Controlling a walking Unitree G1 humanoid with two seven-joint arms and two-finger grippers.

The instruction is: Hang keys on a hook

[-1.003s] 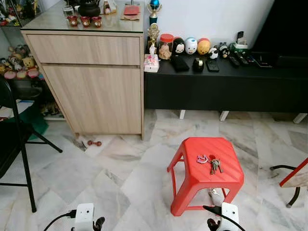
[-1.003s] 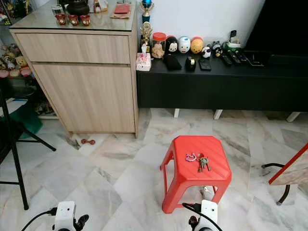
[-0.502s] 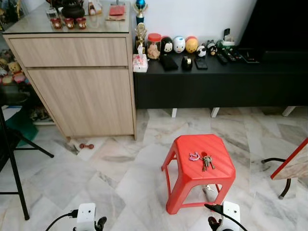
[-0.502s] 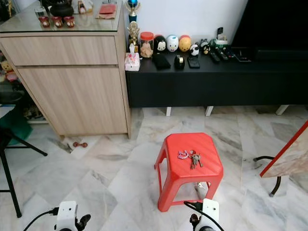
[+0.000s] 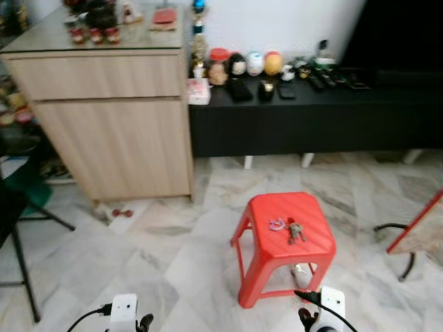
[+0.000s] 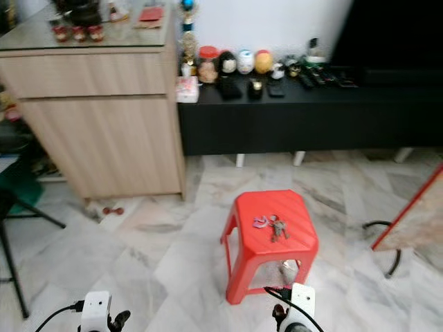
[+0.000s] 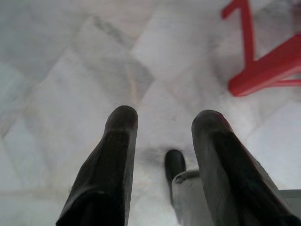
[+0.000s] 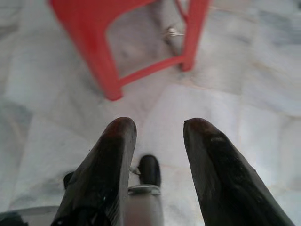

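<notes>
1. Grey and white marble floor (image 5: 159, 256) lies in front of me, and the head views are a bit blurry.
2. On the floor stands a red plastic stool (image 5: 285, 242).
3. A small bunch of metal keys (image 5: 295, 232) lies on top of the stool, near the middle of the seat. A little pink ring piece (image 5: 277, 224) lies just beside the keys.
4. My left claw (image 7: 162, 122) hangs low over the marble floor. Its two black fingers (image 7: 110, 165) are apart and hold nothing.
5. My right claw (image 8: 157, 125) also hangs low, with the stool's red legs just ahead of it. Its two fingers are apart and hold nothing too.
6. Behind the stool, against the white wall, is a long black low cabinet (image 5: 311, 117) with round toy figures (image 5: 256, 63) on top.
7. A tall light wooden cabinet (image 5: 111, 117) stands next to it, on my left.
8. A black folding chair (image 5: 17, 235) stands far on my left.
</notes>
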